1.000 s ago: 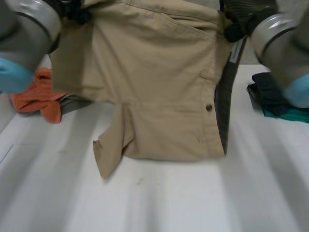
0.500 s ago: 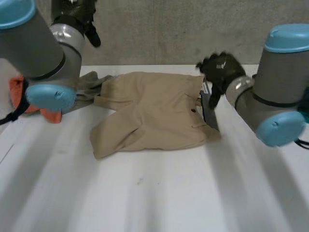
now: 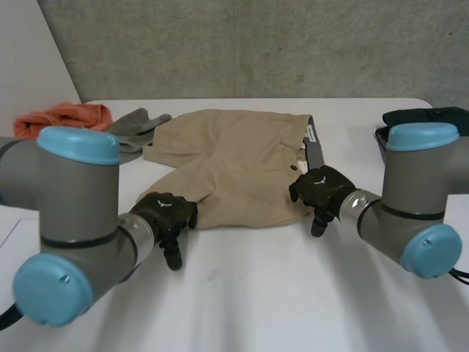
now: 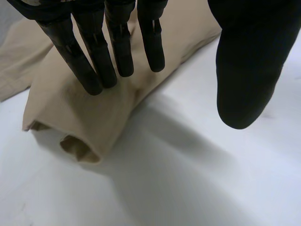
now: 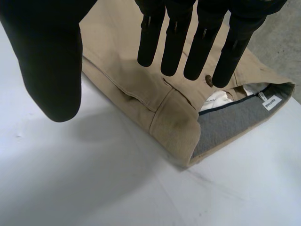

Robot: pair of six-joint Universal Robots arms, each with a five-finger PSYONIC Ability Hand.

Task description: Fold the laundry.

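A pair of tan shorts (image 3: 234, 165) lies flat on the white table (image 3: 249, 293), its waistband toward my right hand. My left hand (image 3: 167, 215) hovers at the near leg hem, fingers straight and thumb apart, holding nothing. In the left wrist view its fingers (image 4: 96, 56) hang just above the rolled hem of the shorts (image 4: 70, 117). My right hand (image 3: 321, 189) is at the near waistband corner, also open. Its fingers (image 5: 176, 33) are spread over the shorts (image 5: 136, 80) near the button (image 5: 208, 83) and the grey inner waistband (image 5: 235, 127).
An orange cloth (image 3: 62, 117) and a grey-green garment (image 3: 138, 123) lie at the far left of the table. A dark folded pile (image 3: 429, 117) sits at the far right. A concrete wall stands behind the table.
The shorts, held up in the air by both hands a second ago, now lie spread on the table. Both hands have let go and come down to the near edge.
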